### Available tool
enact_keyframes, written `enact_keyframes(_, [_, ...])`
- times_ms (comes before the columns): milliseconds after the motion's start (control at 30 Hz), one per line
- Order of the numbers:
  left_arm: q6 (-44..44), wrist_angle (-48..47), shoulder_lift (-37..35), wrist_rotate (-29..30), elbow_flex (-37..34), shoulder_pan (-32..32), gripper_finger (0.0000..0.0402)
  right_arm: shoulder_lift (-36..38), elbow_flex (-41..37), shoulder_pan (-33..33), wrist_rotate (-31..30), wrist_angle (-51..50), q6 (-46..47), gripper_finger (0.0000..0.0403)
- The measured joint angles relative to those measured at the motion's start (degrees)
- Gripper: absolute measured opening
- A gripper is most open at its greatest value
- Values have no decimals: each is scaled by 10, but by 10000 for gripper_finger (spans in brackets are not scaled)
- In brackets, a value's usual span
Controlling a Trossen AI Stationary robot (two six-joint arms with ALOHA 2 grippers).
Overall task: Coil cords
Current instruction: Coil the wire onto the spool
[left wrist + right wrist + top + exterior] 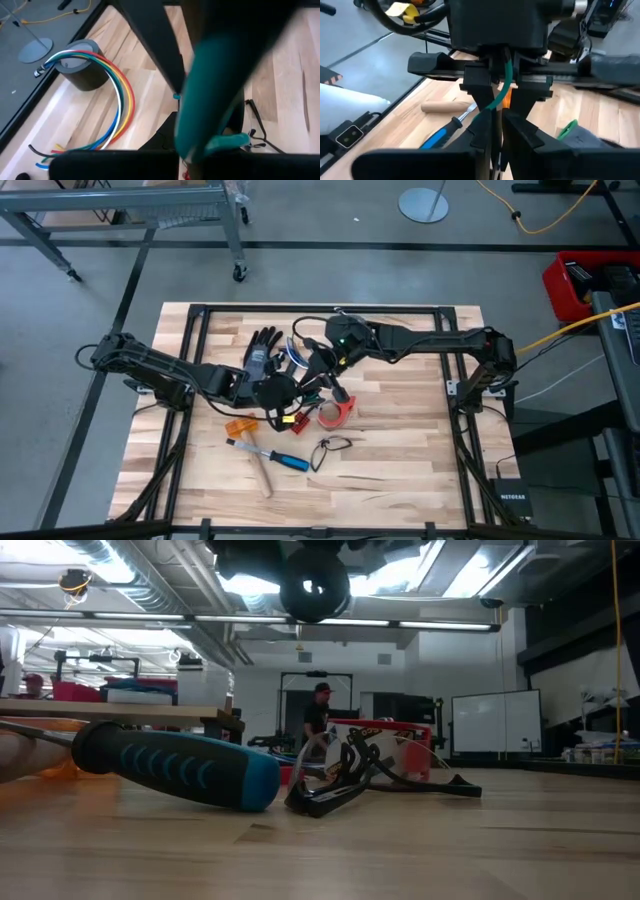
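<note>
Cords (122, 95): blue/white/yellow/green/red wires, arcing upper-left to lower-left in the left wrist view, one end over a dark round roll (85, 70). In the high view the bundle (300, 358) sits centre frame, just right of the black glove (262, 352), mostly under both arms.

Left gripper (275, 392), centre of the high view, is clenched; looks like a green strand is nipped there, prob. to anchor that end. Right gripper (495, 117) is narrowly parted and grasping a green wire that runs up betw. the fingers — judged to be pulling it taut so a loop can form.

Around them, lower centre of the high view: red tape roll (336, 412), blue-handled screwdriver (268, 454), black-framed glasses.

Hard to tell: how much is coiled yet; arms cover the middle. Low view shows the left gripper at the top, the screwdriver handle up close, the glasses and the red tape roll.
</note>
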State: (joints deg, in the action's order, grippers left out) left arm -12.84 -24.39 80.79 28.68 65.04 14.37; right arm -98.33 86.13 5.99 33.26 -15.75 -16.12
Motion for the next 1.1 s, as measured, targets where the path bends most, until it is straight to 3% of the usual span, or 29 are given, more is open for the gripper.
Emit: enact_keyframes(1100, [9,15,0,0,0,0,0,-17,0,0,19,77,45,49])
